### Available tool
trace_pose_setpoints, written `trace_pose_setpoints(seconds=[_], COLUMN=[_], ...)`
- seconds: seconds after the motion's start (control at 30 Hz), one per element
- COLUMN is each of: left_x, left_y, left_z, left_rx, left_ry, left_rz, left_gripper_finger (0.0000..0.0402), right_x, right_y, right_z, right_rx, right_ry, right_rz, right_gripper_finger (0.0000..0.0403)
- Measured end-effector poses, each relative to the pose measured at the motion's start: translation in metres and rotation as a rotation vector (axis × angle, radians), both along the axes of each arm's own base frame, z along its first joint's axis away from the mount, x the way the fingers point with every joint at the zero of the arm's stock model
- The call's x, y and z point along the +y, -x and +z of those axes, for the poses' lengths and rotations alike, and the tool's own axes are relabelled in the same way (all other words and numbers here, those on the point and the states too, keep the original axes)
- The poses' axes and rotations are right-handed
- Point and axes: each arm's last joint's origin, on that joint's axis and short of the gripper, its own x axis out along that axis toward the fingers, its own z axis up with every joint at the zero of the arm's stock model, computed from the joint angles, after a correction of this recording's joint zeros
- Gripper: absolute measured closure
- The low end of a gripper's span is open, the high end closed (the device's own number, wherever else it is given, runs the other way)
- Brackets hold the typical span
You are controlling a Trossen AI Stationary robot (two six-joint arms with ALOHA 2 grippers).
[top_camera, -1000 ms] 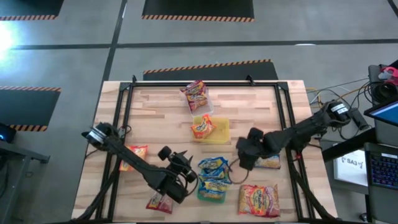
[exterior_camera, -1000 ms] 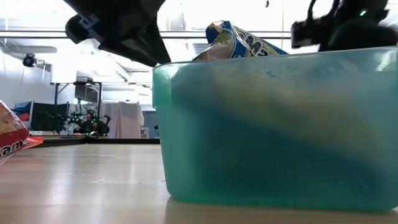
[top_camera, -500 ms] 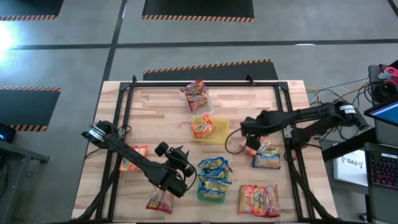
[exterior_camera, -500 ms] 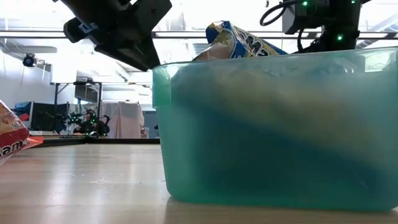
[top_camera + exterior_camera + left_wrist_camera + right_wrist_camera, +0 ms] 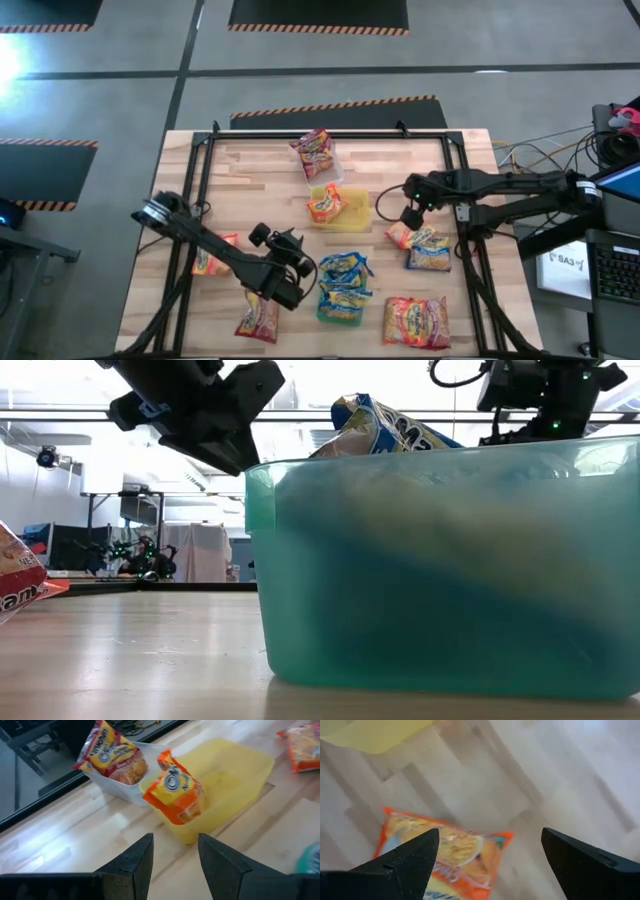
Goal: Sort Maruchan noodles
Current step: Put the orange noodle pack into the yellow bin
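Maruchan noodle packets lie sorted and loose. A red one (image 5: 315,150) leans in the clear tray (image 5: 120,790), an orange one (image 5: 175,795) stands in the yellow tray (image 5: 235,765), and blue ones (image 5: 345,272) fill the green tray (image 5: 450,570). Loose on the wood are an orange packet (image 5: 403,235) beside a blue-yellow one (image 5: 432,253), a large red one (image 5: 416,320), another red (image 5: 258,318) and an orange (image 5: 212,255). My right gripper (image 5: 410,213) hovers open just above the loose orange packet (image 5: 445,852). My left gripper (image 5: 297,268) is open and empty left of the green tray, pointing at the yellow tray.
A black metal frame (image 5: 205,200) runs round the table's edges. Bare wood (image 5: 260,190) lies between the trays and the left frame rail. In the low view the green tray fills the foreground and both arms show above it.
My right gripper, open throughout, has drawn away from the spot beside the green tray toward the far and right edges. The orange packet it had hidden now lies uncovered next to the blue-yellow packet. My left gripper has shifted slightly toward the far edge.
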Motion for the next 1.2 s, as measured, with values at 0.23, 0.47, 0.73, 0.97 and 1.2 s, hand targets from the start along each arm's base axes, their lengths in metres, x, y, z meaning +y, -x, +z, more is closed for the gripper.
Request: trace_pose_setpoints(seconds=[0.23,0.47,0.73,0.97,1.2], left_x=[0.013,0.026,0.040,0.042,0.040], left_y=[0.002,0.027,0.051,0.055,0.051], left_z=[-0.003,-0.005,-0.021,-0.037,-0.039], left_rx=[0.022,0.003,-0.047,-0.101,-0.151], left_ry=[-0.011,0.000,0.034,0.059,0.060], left_rz=[0.034,0.061,0.063,0.063,0.046], left_gripper_finger=[0.0263,0.0263,0.0263,0.0263,0.0263], right_x=[-0.009,-0.011,-0.017,-0.025,-0.035], right_y=[0.000,-0.005,-0.005,0.007,0.023], right_z=[0.000,-0.005,-0.018,-0.012,-0.034], right_rx=[0.060,0.064,0.060,-0.006,0.020], right_ry=[0.302,0.294,-0.059,-0.247,-0.431], right_rz=[-0.119,-0.176,-0.339,-0.354,-0.331], right_gripper_finger=[0.0062,0.0062,0.0062,0.0062,0.0062])
